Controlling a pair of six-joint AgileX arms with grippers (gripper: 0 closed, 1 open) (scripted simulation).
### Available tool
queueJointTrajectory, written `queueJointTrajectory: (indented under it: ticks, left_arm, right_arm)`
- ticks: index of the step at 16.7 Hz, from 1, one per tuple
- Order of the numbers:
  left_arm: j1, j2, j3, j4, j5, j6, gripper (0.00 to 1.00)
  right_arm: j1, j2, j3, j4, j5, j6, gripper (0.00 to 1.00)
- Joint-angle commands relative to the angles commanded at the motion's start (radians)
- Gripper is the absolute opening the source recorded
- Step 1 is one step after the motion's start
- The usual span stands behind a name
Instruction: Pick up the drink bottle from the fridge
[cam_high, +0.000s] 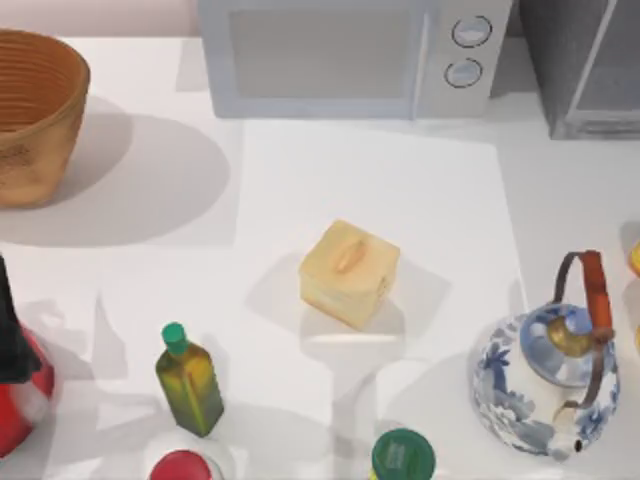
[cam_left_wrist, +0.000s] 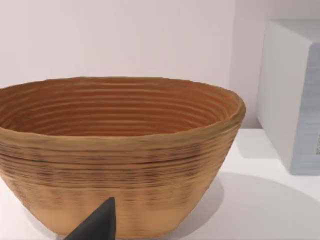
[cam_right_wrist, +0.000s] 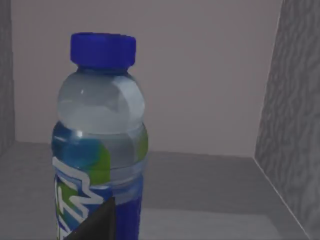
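The drink bottle (cam_right_wrist: 100, 145) stood upright inside the fridge (cam_high: 580, 70), on the cabinet's grey floor between its mottled side walls, with the blue cap (cam_right_wrist: 103, 49) uppermost and the clear shoulder above a blue and green label. The right end effector (cam_right_wrist: 95, 222) was inside the cabinet close to the bottle, one dark fingertip overlapping the label's lower part; whether the fingers were spread or closed, or yet pressing the bottle, could not be told. The close, level approach was probably chosen because the cabinet walls leave room only for a frontal reach. In the top view the fridge occupied the far right corner of the bench (cam_high: 370, 180), its light-framed door swung out. The left end effector (cam_left_wrist: 97, 225) hung near the woven basket (cam_left_wrist: 115, 150) at the far left, apparently parked; its opening could not be judged either. Beside the fridge stood the microwave (cam_high: 350, 55). A yellow box (cam_high: 349, 273) lay mid-bench, a blue-and-white teapot (cam_high: 550, 375) at the near right, and an olive-green bottle (cam_high: 188, 380), a red-capped bottle (cam_high: 182, 466) and a green-lidded jar (cam_high: 403, 455) along the near edge. The teapot's tall handle seemed the likeliest obstacle on withdrawal.
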Motion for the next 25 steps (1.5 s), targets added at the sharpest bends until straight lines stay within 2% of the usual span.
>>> queueJointTrajectory:
  ticks: [7, 14, 20, 25]
  left_arm:
    - [0.0, 0.0, 0.0, 0.0, 0.0, 0.0, 1.0]
    - [0.0, 0.0, 0.0, 0.0, 0.0, 0.0, 1.0]
    - [0.0, 0.0, 0.0, 0.0, 0.0, 0.0, 1.0]
    - [0.0, 0.0, 0.0, 0.0, 0.0, 0.0, 1.0]
  right_arm:
    - [0.218, 0.171, 0.178, -0.101, 0.154, 0.04, 1.0]
    - [0.225, 0.183, 0.196, -0.109, 0.159, 0.041, 1.0]
    - [0.245, 0.293, 0.426, -0.219, 0.181, 0.04, 1.0]
    - [0.251, 0.313, 0.467, -0.247, 0.187, 0.04, 1.0]
